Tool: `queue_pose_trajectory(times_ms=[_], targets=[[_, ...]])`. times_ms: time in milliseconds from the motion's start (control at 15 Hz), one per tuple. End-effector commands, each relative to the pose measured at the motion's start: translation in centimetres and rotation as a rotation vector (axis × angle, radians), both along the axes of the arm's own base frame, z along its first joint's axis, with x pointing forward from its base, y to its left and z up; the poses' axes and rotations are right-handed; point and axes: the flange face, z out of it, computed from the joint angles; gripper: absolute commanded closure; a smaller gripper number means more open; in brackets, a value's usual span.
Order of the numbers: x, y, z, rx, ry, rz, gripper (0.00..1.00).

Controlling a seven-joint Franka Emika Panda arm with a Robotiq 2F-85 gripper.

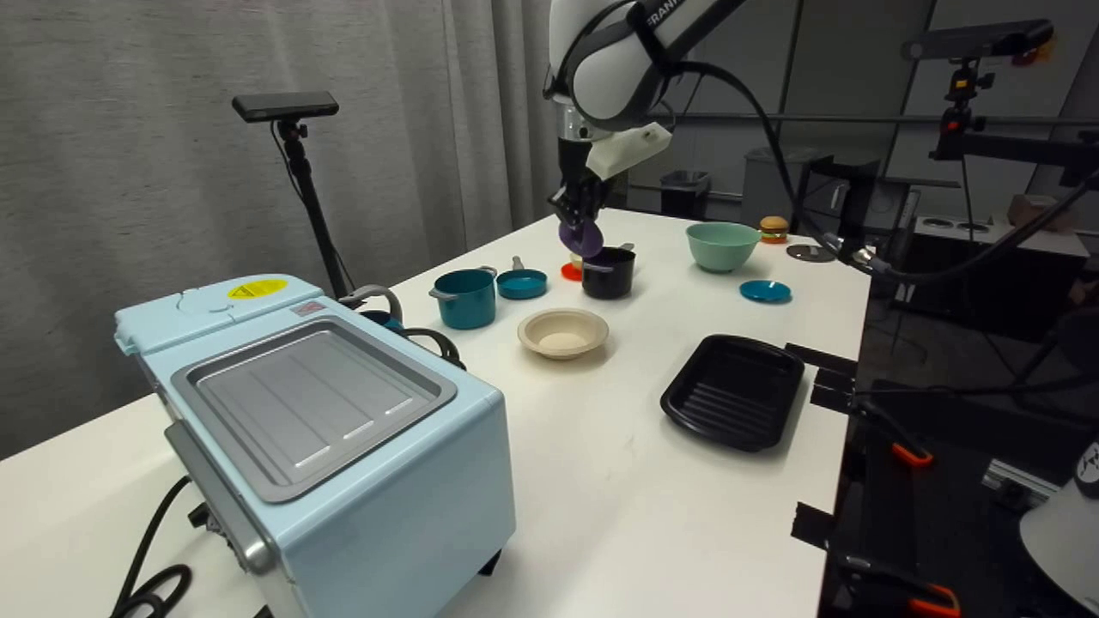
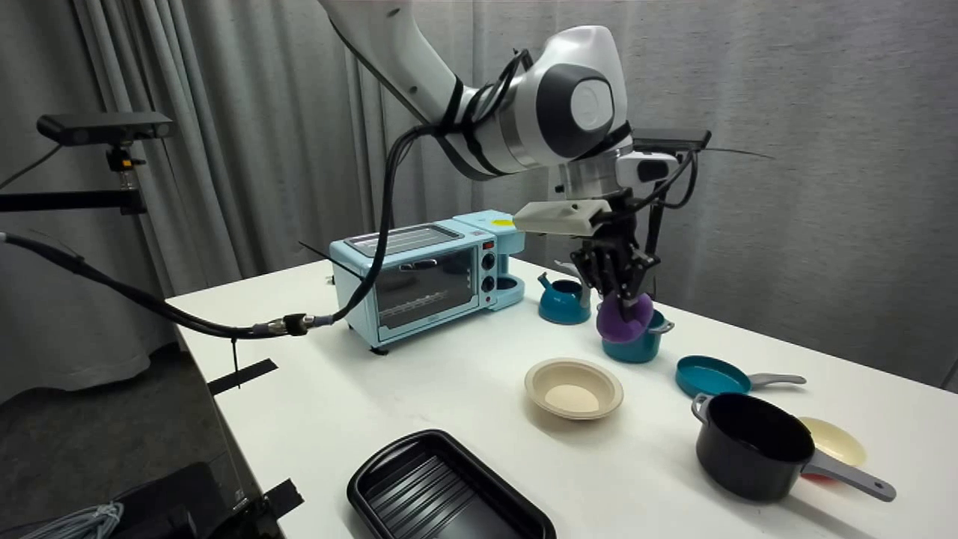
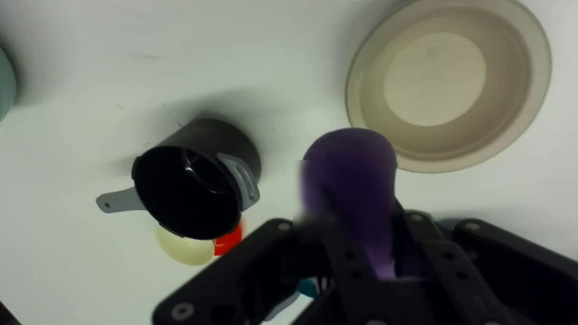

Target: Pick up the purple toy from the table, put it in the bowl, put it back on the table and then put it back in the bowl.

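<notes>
My gripper [image 1: 579,215] is shut on the purple toy [image 1: 582,240] and holds it above the white table [image 1: 601,446]. In an exterior view the toy [image 2: 617,326] hangs under the fingers [image 2: 627,299], in front of a teal pot. In the wrist view the toy [image 3: 354,151] sits between the fingers [image 3: 365,203], its lower part hidden by them. The cream bowl [image 1: 562,331] stands upright and empty on the table. It also shows in an exterior view [image 2: 573,395] and at the upper right of the wrist view [image 3: 434,79]. The toy is apart from the bowl, to its side.
A black pot [image 2: 752,449] with a grey handle stands near the bowl. A teal pot [image 1: 466,300], a teal pan [image 2: 711,376] and a black tray [image 1: 735,390] are around it. A light blue oven [image 2: 426,281], a green bowl [image 1: 723,246] and a teal disc [image 1: 765,292] stand farther off.
</notes>
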Motion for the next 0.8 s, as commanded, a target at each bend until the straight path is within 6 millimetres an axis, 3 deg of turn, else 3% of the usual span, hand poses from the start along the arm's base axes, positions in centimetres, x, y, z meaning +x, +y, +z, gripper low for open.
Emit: queue_pose_trajectory(times_ms=[0,133,333,733], targets=[[0.2,3.4,0.9,0.05,-0.061,0.07,0.94],[0.8,5.1,-0.1,0.065,-0.061,0.094,0.94],[1.5,5.9,-2.2,0.058,-0.032,0.114,0.94],[2.2,5.0,-7.8,0.029,0.069,0.109,0.94]])
